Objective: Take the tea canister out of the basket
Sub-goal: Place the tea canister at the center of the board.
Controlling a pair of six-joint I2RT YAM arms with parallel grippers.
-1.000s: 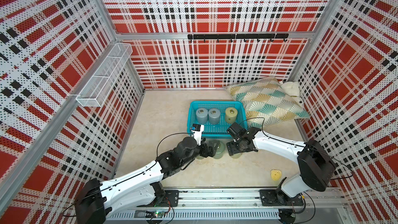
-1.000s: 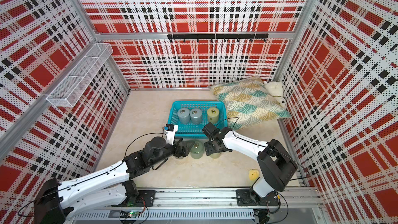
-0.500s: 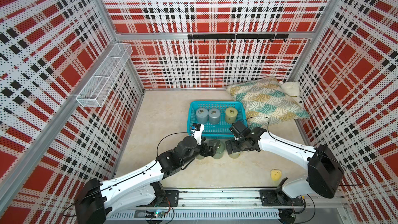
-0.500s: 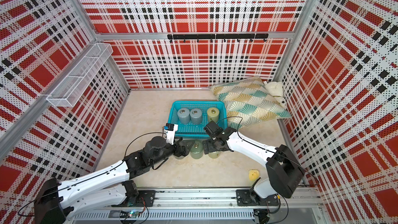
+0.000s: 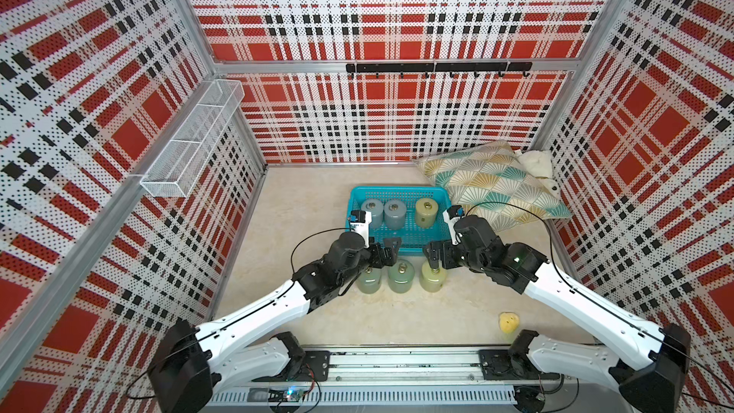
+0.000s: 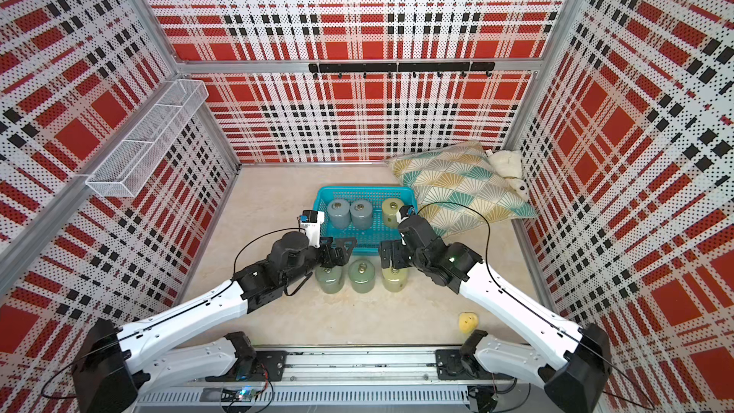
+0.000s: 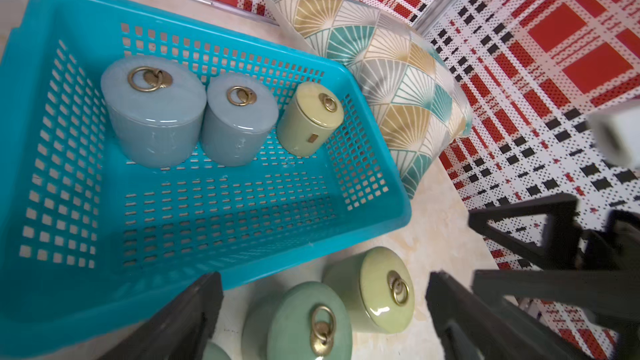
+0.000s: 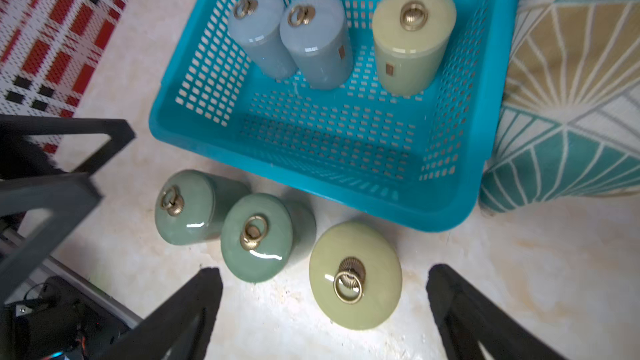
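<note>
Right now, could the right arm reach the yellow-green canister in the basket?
Probably yes: the open right gripper hovers outside the basket, and the yellow-green canister stands upright at the nearest end with nothing over it.

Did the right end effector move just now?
Yes. The right end effector rose almost straight up beside the turquoise plastic lattice basket.

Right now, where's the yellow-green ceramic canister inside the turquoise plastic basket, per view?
Top view: yellow-green ceramic canister in the far row, nearest the fan-patterned pillow.
Top view: same spot.
Left wrist: there, beside two grey-blue canisters.
Right wrist: there, same neighbours.
Shared landmark: turquoise plastic basket rim.
</note>
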